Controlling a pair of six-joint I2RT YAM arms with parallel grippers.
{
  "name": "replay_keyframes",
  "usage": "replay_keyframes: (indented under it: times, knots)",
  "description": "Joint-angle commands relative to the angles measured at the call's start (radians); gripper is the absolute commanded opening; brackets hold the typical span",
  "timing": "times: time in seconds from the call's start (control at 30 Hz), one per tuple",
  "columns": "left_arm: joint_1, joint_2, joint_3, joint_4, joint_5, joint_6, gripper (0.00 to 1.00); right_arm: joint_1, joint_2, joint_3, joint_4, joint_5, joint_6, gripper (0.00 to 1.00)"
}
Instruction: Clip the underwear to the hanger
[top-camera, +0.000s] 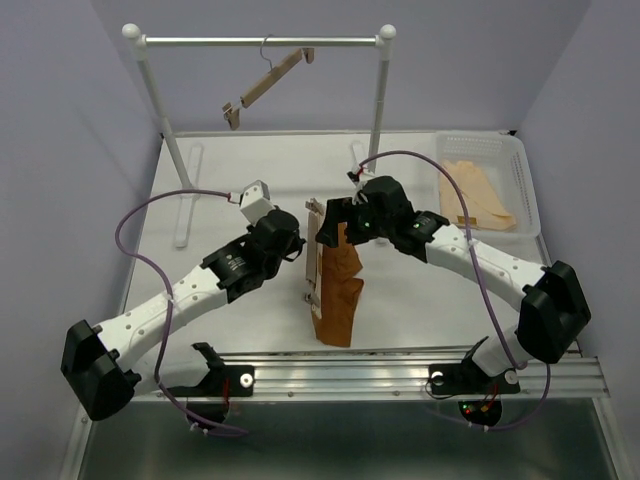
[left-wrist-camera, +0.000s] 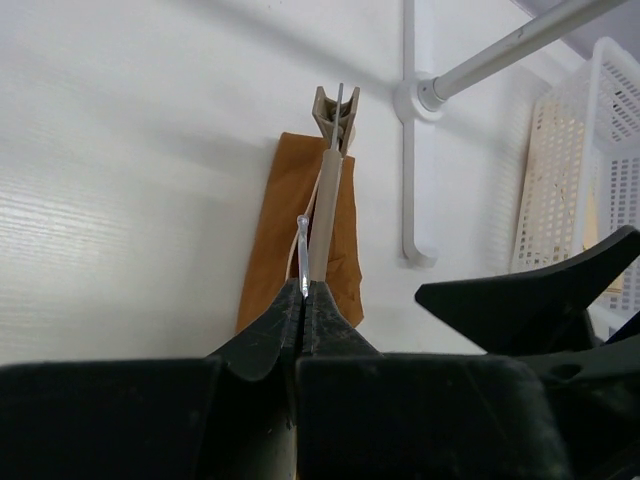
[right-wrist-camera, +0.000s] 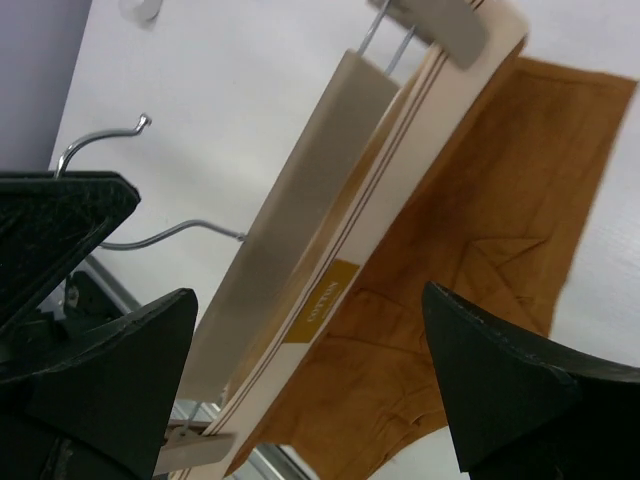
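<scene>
The hanger (top-camera: 312, 250), a pale wooden bar, is up on end over the middle of the table. My left gripper (left-wrist-camera: 303, 287) is shut on its thin wire hook (right-wrist-camera: 100, 140). The rust-brown underwear (top-camera: 336, 295) hangs from the bar, and its pale beige waistband (right-wrist-camera: 400, 190) runs along the wood. A clip sits over the waistband at each end: the far clip (right-wrist-camera: 440, 20) and the near clip (right-wrist-camera: 190, 450). My right gripper (right-wrist-camera: 310, 370) stands wide open. Its fingers are on either side of the bar and cloth and touch neither.
A second wooden hanger (top-camera: 265, 85) hangs tilted on the white clothes rack (top-camera: 260, 41) at the back. The rack's foot (left-wrist-camera: 410, 150) lies just beyond the held hanger. A white basket (top-camera: 520, 170) at the right holds a pale peach cloth (top-camera: 478, 195).
</scene>
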Motion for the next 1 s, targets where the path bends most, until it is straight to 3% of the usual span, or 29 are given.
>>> replay_keyframes:
  times: [0.0,0.2,0.4,0.83,0.97]
  knots:
    - [-0.046,0.043,0.126,-0.06,-0.17,-0.047,0.0,0.029,-0.011,-0.006,-0.009,-0.104,0.051,1.0]
    - [-0.081,0.104,0.178,-0.076,-0.202,-0.049,0.0,0.038,0.01,-0.037,0.071,-0.191,0.104,1.0]
    - [-0.1,0.146,0.223,-0.125,-0.25,-0.069,0.0,0.049,0.027,-0.042,0.088,-0.173,0.13,0.98]
    - [-0.11,0.182,0.263,-0.152,-0.271,-0.092,0.0,0.049,0.092,-0.052,0.158,-0.184,0.188,0.71]
    - [-0.115,0.199,0.275,-0.169,-0.289,-0.118,0.0,0.058,0.108,-0.052,0.167,-0.183,0.197,0.7]
